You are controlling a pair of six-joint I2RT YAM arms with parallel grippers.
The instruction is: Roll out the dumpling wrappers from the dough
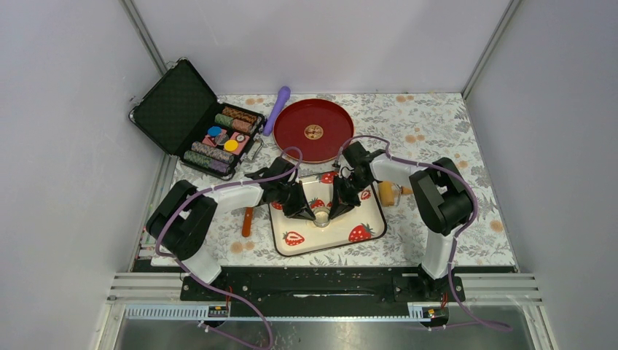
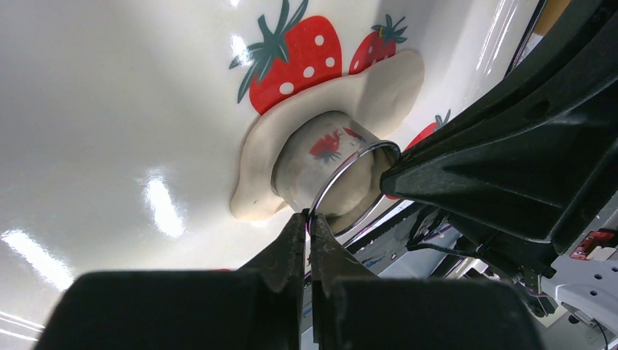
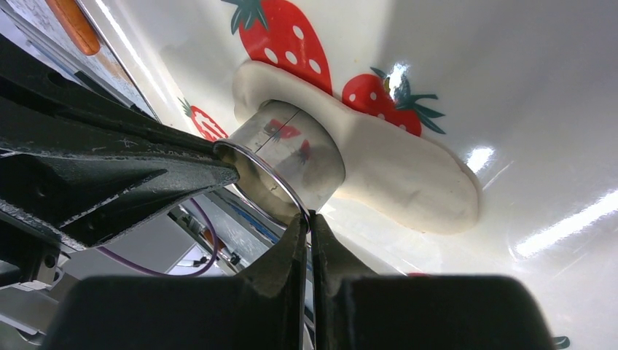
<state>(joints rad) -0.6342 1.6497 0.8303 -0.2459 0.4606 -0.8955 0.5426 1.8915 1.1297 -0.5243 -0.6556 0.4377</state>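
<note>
The dough (image 2: 379, 87) lies flattened and irregular on the white strawberry plate (image 1: 331, 239); it also shows in the right wrist view (image 3: 408, 175). A small metal ring cutter (image 2: 321, 157) stands upright on the dough, with dough visible inside it; it also shows in the right wrist view (image 3: 291, 153) and the top view (image 1: 321, 216). My left gripper (image 2: 309, 217) is shut on the cutter's rim from the left (image 1: 310, 213). My right gripper (image 3: 307, 217) is shut on the opposite rim (image 1: 333, 210). No separate dumpling wrapper disc is in view.
A wooden roller (image 1: 393, 193) lies right of the plate, partly behind the right arm. A red round tray (image 1: 313, 130) and a purple tool (image 1: 277, 109) are behind. An open black case of chips (image 1: 197, 120) stands at the back left. An orange-handled tool (image 1: 246, 221) lies left of the plate.
</note>
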